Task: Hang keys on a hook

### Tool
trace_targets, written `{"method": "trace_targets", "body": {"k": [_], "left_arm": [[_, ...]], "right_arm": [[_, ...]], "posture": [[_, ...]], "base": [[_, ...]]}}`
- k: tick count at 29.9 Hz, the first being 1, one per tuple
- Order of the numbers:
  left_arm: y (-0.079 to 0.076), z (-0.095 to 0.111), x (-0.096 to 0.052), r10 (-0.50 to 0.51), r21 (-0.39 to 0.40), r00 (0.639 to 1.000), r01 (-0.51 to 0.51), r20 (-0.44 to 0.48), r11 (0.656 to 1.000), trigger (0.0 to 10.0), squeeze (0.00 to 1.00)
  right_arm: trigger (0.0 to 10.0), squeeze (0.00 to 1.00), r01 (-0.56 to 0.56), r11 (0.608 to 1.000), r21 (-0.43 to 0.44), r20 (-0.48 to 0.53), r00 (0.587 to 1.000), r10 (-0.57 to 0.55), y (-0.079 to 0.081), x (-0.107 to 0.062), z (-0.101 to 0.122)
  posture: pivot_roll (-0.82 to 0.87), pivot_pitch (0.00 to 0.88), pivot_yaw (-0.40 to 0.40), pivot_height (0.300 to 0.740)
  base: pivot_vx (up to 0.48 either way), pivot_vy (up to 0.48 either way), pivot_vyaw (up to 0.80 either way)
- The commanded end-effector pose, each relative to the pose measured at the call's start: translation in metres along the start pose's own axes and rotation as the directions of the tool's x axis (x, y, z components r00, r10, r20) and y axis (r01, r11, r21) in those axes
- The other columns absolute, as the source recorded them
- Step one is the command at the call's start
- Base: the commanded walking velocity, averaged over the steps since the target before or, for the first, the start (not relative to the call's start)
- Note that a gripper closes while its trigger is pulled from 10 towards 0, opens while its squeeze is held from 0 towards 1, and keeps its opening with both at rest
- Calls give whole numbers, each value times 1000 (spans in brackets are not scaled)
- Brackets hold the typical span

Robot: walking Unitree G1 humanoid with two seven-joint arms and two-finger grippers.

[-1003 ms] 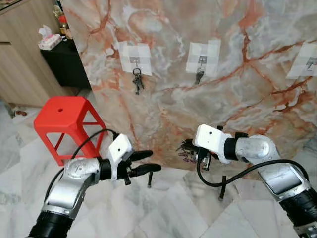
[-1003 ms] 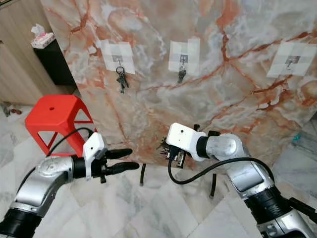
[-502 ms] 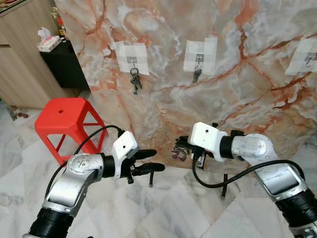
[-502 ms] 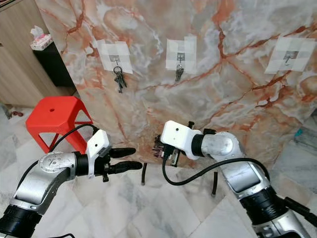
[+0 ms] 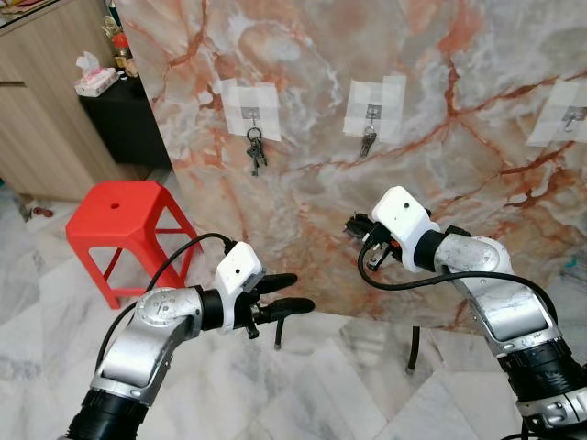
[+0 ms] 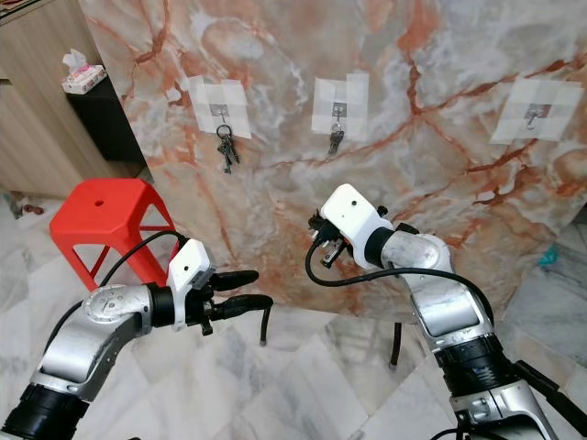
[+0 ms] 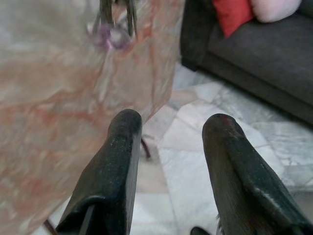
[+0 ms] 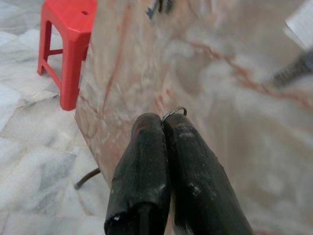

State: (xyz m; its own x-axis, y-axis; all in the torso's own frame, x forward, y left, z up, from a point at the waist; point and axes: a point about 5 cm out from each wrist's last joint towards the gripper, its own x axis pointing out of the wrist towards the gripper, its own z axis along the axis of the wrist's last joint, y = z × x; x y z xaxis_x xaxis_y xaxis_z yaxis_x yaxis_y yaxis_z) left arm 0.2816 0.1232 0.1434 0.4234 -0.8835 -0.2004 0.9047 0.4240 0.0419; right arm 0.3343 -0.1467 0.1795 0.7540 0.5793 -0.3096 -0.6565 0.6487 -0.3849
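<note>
Pinching a key ring [image 8: 174, 112] between its closed fingers, the right gripper [image 5: 359, 225] is raised in front of the marble panel [image 5: 440, 137], below the middle hook [image 5: 371, 114]. That hook already carries a key [image 5: 367, 144], and the left hook [image 5: 250, 114] holds a bunch of keys [image 5: 256, 151]. The far right hook [image 5: 573, 116] is bare. The left gripper [image 5: 292, 295] hangs lower, fingers [image 7: 113, 166] spread apart and holding nothing, near the red stool [image 5: 119, 220].
</note>
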Motion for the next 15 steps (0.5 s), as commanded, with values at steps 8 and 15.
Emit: {"method": "trace_targets", "body": {"k": [8, 15], "left_arm": [[-1, 3, 0, -27, 5, 1000, 27, 4, 1000, 10000, 0], [-3, 6, 7, -40, 4, 999, 40, 21, 999, 10000, 0]], "right_arm": [[10000, 0, -8, 1000, -11, 4, 1000, 8, 3, -1, 3], [10000, 0, -44, 998, -34, -12, 999, 44, 7, -2, 1]], "posture": [[54, 12, 31, 740], [50, 9, 26, 740]], "base": [[0, 0, -780], [0, 0, -775]]}}
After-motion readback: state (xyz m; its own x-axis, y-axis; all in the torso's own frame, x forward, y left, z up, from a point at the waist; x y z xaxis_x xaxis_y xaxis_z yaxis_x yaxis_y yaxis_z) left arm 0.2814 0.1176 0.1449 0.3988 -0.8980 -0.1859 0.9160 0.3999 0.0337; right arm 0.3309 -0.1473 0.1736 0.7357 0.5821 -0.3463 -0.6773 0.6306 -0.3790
